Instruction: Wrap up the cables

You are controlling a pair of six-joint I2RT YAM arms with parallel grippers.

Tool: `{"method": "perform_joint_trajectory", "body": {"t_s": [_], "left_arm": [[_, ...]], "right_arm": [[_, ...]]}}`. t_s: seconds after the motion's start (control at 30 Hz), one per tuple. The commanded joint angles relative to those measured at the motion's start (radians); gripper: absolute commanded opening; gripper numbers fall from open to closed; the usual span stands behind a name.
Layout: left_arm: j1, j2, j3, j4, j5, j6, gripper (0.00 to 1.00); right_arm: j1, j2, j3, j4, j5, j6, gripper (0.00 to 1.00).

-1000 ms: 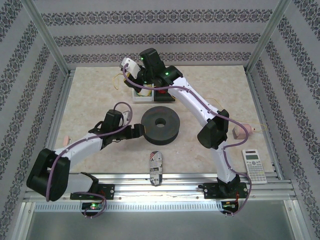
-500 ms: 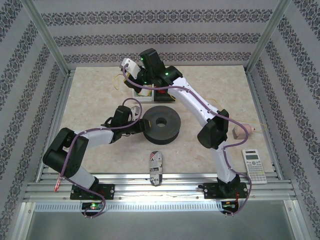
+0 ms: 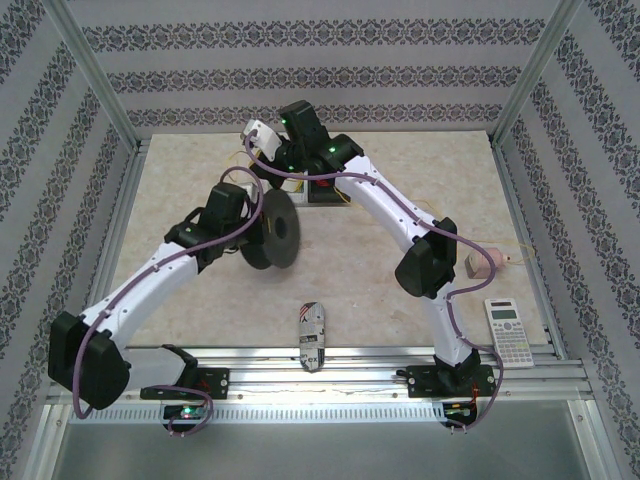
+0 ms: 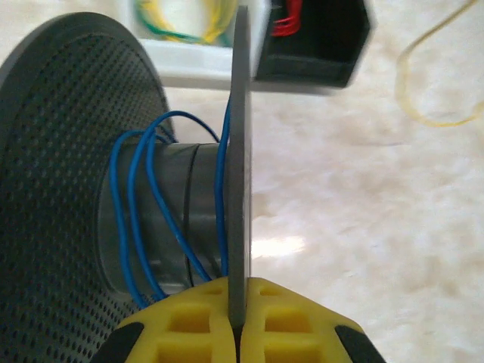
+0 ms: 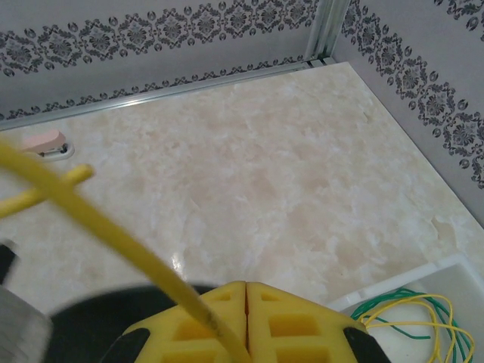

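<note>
My left gripper [image 4: 236, 333] is clamped on the thin flange of the grey spool [image 3: 272, 230], which is held on edge in the air near the middle of the table with a few turns of blue wire [image 4: 221, 197] round its hub. At the far side, my right gripper [image 5: 246, 299] has its fingers pressed together, pinching the yellow cable [image 5: 121, 243]. The cable runs up and to the left from the fingertips, near a white tray [image 5: 446, 266] holding green and yellow wire.
</note>
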Motion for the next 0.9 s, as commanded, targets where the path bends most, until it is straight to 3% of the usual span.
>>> {"method": "perform_joint_trajectory", "body": {"t_s": [0.0,0.6,0.8,0.87], "left_arm": [[-0.001,-0.011,0.081,-0.312,-0.229,0.127,0.0],[-0.002,0.143,0.092,-0.19,-0.263,0.158,0.0],[0.001,0.104,0.134,-0.245,-0.282,0.18,0.22],[0.004,0.085,0.173,-0.302,-0.3,0.2,0.35]], "right_arm": [[-0.008,-0.048,-0.004,0.035,-0.027,0.024,0.0],[-0.021,-0.023,-0.009,0.036,-0.029,0.05,0.0],[-0.021,0.005,0.023,0.025,-0.026,0.059,0.0],[-0.021,0.022,0.053,0.013,-0.025,0.062,0.0]]}}
